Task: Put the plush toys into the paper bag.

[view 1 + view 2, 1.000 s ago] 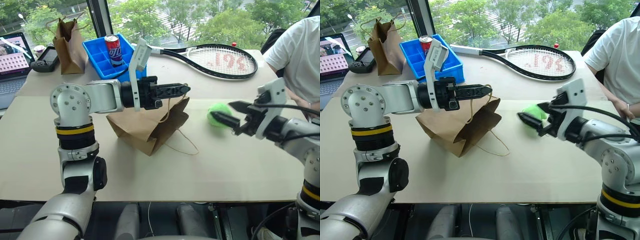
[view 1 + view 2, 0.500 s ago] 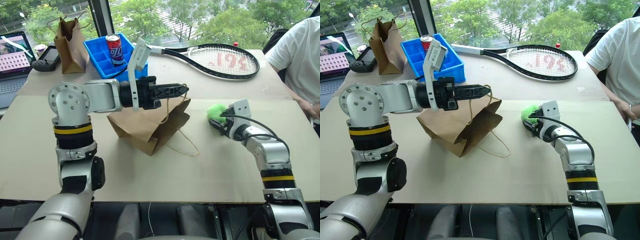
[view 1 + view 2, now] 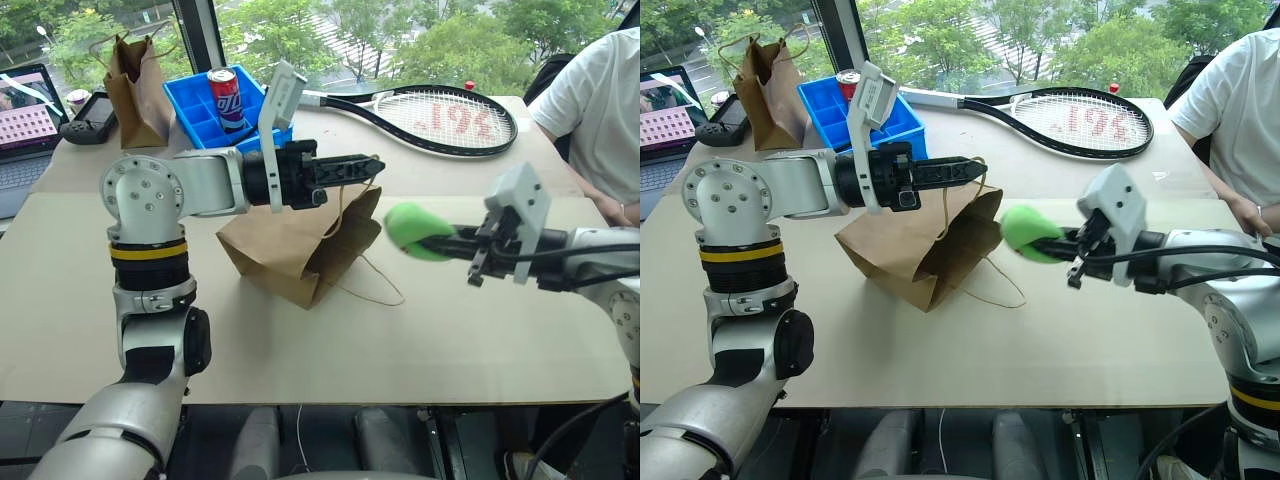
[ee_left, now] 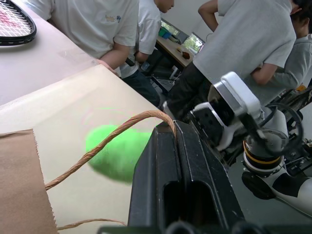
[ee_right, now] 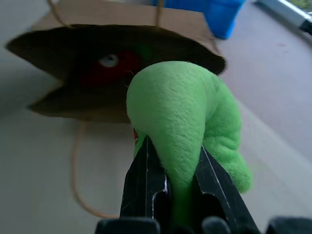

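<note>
Between the right gripper's [image 5: 171, 192] two black fingers [image 5: 145, 181] sits the light-green plush toy [image 3: 415, 230], pinched at its lower edge so that most of its rounded body bulges out past the fingertips; the toy is lifted off the table [image 3: 480, 330] and hangs just in front of the paper bag's [image 3: 300, 255] open mouth, not yet inside it; straight ahead of that gripper, deep in the dark of the bag, lies the red plush toy [image 5: 114, 66] with a small metal ring showing on it. Opposite, the left gripper [image 3: 370, 164] reaches level across the top of the bag with its fingers closed tight on one tan cord handle [image 4: 105, 141]; the cord runs over the tip of the closed fingers and down to the bag's rim, and the bag's mouth is open towards the right gripper; the second handle [image 3: 375, 290] trails loose on the table below the mouth. Beyond the left gripper stand a blue tray [image 3: 205, 110] with a red can [image 3: 225, 97] in it, a smaller crumpled brown bag [image 3: 135, 85], and a tennis racket [image 3: 440, 115]; a laptop [image 3: 25, 120] lies at the table's far edge; a person in a white shirt [image 3: 600, 110] sits behind the right arm.
</note>
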Controlling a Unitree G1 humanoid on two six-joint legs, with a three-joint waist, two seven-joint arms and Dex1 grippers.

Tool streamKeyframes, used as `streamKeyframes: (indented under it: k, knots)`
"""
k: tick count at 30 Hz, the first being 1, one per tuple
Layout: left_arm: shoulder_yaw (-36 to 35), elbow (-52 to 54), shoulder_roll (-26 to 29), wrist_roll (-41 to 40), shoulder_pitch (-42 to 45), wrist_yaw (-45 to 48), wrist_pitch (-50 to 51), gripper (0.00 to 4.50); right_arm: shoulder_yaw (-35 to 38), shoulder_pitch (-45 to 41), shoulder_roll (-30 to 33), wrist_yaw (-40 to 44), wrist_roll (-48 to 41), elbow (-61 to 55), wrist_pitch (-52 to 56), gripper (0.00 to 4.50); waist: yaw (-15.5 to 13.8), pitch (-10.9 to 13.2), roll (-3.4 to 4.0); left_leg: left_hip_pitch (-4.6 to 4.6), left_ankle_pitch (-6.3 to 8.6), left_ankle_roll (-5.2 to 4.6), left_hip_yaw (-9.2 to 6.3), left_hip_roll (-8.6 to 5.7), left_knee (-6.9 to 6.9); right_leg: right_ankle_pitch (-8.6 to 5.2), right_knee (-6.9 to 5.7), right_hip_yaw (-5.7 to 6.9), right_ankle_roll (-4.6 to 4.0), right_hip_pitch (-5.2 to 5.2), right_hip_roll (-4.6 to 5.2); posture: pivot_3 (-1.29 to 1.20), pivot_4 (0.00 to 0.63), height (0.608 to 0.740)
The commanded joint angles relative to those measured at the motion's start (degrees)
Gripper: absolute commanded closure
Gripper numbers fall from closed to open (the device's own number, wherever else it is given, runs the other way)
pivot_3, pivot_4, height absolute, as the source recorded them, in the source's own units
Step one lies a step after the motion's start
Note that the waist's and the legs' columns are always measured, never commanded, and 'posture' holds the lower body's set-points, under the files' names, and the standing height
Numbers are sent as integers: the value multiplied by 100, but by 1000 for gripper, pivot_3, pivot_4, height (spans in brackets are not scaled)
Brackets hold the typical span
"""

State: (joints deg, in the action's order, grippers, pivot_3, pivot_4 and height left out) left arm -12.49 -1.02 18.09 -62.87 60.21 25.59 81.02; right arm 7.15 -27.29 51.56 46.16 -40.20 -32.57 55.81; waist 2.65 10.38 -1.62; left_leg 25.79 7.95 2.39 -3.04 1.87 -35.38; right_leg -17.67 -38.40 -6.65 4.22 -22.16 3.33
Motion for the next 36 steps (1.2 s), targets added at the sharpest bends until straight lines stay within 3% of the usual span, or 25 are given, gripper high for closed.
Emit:
streamKeyframes:
  k: [1,9,13,16,21,27,29,36]
  knots:
    - [-49,95,-19,-65,137,13,-99,4500,-562,-497,-370,-282,-130,-154,293,4475,-7,0,-1,0,0,0,0,0,0,0,1,0,0,0,0,0,150,740]
    - [-71,132,-114,-150,154,-72,-49,4500,-2268,-1267,-1289,-642,1312,1089,-434,4475,-20,1,-3,9,-1,0,0,0,0,1,8,2,-1,-8,1,0,150,740]
    - [-95,169,-178,-206,158,-131,-11,4500,-2608,-1449,-1819,-751,1906,1861,-1003,4475,-21,1,-3,8,-2,2,-5,3,2,2,7,8,-2,-8,0,0,150,740]
    - [-104,188,-202,-233,145,-164,1,4500,-2513,-1370,-2263,-891,1986,2160,-1166,4475,-22,2,-3,9,-2,3,-6,2,5,2,7,9,-2,-8,0,0,150,740]
    - [-114,212,-227,-287,130,-223,-4,4500,-1290,-717,-3734,-1467,1082,2765,-1116,4475,-20,1,-5,8,-7,11,-14,3,15,3,2,16,-3,-7,0,0,150,740]
    - [-122,229,-249,-354,89,-302,-30,4500,-379,-499,-4785,-2473,803,3211,-1047,4475,-19,2,-4,3,-25,37,-20,3,16,8,-16,22,-11,-10,1,0,150,740]
    - [-125,234,-259,-374,77,-329,-39,4500,-219,-466,-4959,-2657,760,3211,-1013,3508,-13,2,-4,-2,-29,38,-22,4,18,9,-24,23,-13,-10,-1,0,150,740]
    - [-108,258,-274,-385,1,-367,-90,4500,-35,-347,-4936,-2904,514,2705,-648,1250,-4,2,-3,-2,-30,38,-22,4,24,9,-24,23,-12,-11,-1,0,150,740]
